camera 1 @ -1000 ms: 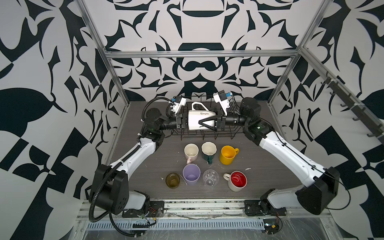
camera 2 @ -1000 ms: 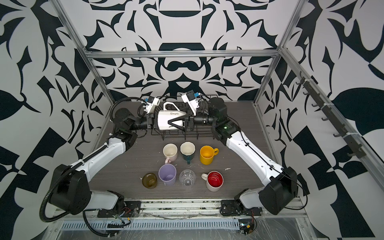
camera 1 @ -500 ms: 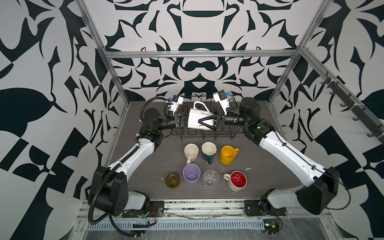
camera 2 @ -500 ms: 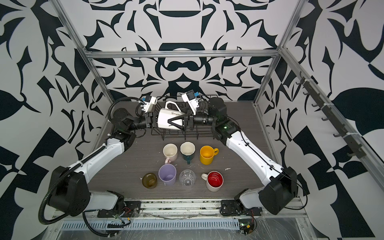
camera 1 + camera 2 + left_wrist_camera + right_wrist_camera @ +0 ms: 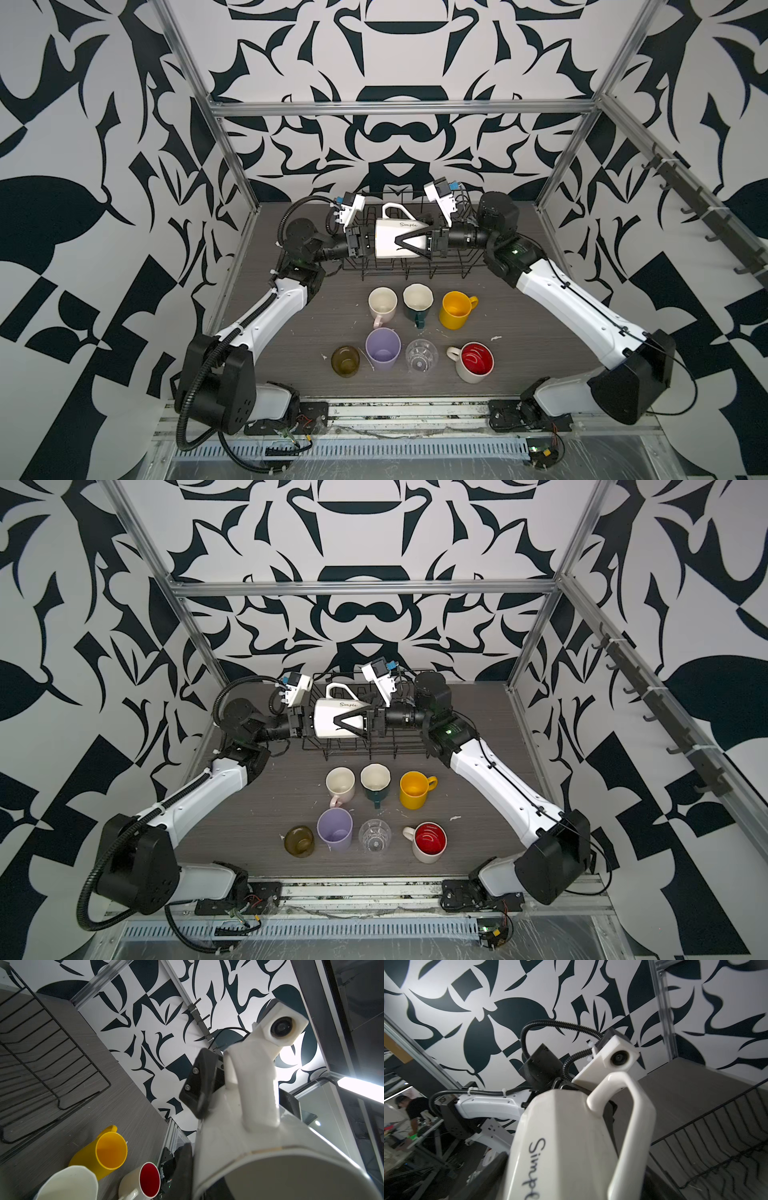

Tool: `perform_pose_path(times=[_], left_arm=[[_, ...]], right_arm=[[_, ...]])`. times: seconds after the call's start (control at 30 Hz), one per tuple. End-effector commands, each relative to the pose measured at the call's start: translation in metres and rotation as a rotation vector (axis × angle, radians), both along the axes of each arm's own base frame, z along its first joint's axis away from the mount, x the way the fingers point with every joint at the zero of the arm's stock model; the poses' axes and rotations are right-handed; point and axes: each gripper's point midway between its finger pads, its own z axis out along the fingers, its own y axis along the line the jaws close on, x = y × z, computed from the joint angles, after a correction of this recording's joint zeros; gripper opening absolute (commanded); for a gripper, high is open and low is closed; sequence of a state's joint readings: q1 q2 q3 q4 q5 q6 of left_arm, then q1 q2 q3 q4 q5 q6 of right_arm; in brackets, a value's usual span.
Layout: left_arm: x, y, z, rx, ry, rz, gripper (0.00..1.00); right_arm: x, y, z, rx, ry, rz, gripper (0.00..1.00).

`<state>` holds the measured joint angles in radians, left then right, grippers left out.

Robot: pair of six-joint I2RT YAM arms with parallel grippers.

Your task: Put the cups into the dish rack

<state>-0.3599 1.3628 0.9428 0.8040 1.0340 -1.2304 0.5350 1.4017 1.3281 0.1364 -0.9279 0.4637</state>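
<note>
Holding one white mug [image 5: 384, 249] above one dish rack [image 5: 415, 272], left hand [image 5: 369, 243] clenched on it, right hand [image 5: 400, 243] unclear, seven cups [image 5: 417, 300] nearby.

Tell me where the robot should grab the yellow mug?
Probably the rim of the yellow mug, from straight above, one finger inside and one outside. It stands upright with its mouth open, and pinching the wall near its handle keeps clear of the dark green mug beside it.

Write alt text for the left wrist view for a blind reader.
A white mug fills the foreground, sideways in mid-air, the right gripper straddling its far end. Below on the table: a yellow mug, a red-lined mug, the wire dish rack.
</note>
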Motion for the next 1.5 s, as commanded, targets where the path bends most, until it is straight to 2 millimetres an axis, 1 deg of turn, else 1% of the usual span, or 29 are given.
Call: perform_pose_path(times=[0.0,0.17,0.3,0.47,0.6,0.9,1.03,1.2,1.47], left_arm=[[-0.011,0.009,0.035,-0.066,-0.123,0.025,0.00],[-0.007,0.012,0.037,-0.073,-0.099,0.035,0.00],[-0.004,0.012,0.034,-0.067,-0.062,0.041,0.00],[-0.003,0.012,0.033,-0.055,-0.031,0.040,0.00],[-0.005,0.012,0.033,-0.051,-0.021,0.039,0.00],[-0.004,0.011,0.029,-0.038,0.005,0.029,0.00],[-0.005,0.011,0.027,-0.034,0.015,0.026,0.00],[-0.004,0.011,0.024,-0.029,0.024,0.023,0.00],[-0.004,0.010,0.020,-0.023,0.032,0.019,0.00]], right_arm=[[0.005,-0.008,0.018,0.038,-0.081,-0.069,0.98],[0.000,-0.017,0.020,0.038,-0.141,-0.098,0.99],[-0.008,-0.024,0.022,0.034,-0.210,-0.104,0.99],[-0.020,-0.032,0.019,0.018,-0.306,-0.089,0.99],[-0.026,-0.033,0.016,0.009,-0.366,-0.072,0.99],[-0.019,-0.026,0.017,0.010,-0.433,-0.043,0.99],[-0.014,-0.021,0.017,0.011,-0.431,-0.028,0.98],[-0.010,-0.018,0.019,0.021,-0.419,-0.018,0.93],[-0.008,-0.014,0.028,0.052,-0.389,0.001,0.92]])
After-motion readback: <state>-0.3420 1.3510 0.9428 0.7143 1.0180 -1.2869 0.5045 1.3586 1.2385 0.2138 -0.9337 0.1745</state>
